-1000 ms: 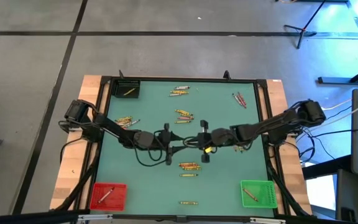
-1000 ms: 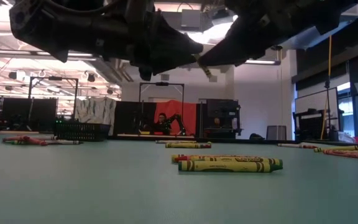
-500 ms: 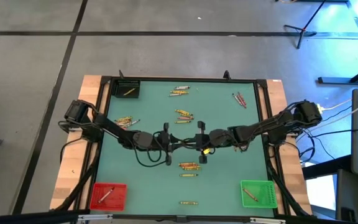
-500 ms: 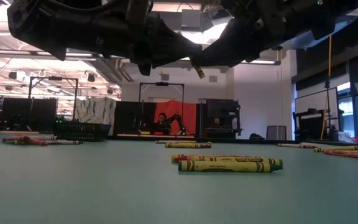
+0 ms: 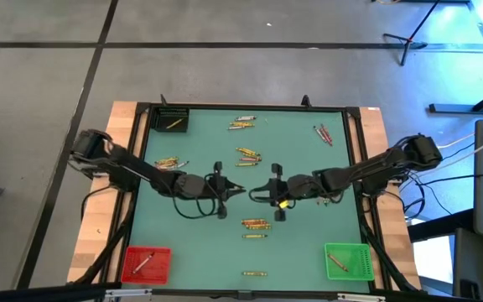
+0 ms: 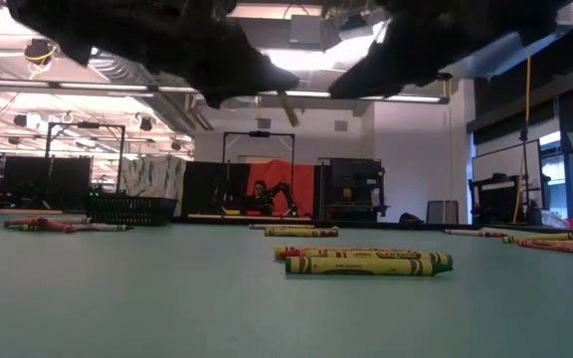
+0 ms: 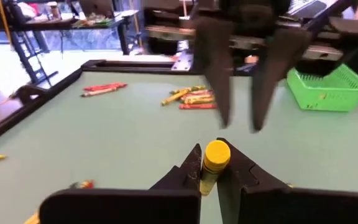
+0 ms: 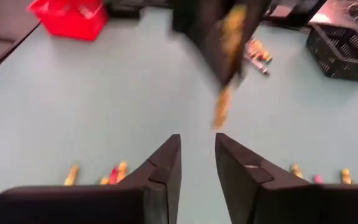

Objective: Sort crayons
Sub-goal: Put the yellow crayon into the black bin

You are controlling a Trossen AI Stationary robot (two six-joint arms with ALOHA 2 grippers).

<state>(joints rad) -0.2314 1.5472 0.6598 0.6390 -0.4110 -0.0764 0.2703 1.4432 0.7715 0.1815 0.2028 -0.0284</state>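
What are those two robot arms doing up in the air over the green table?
They are passing a crayon between them. The left gripper is shut on a short yellow crayon, held above the middle of the green table. The right gripper faces it with its fingers apart and empty. More loose crayons lie scattered on the table, and a red bin, a green bin and a black bin sit at three corners.

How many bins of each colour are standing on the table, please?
red bin: 1
green bin: 1
black bin: 1
Total: 3
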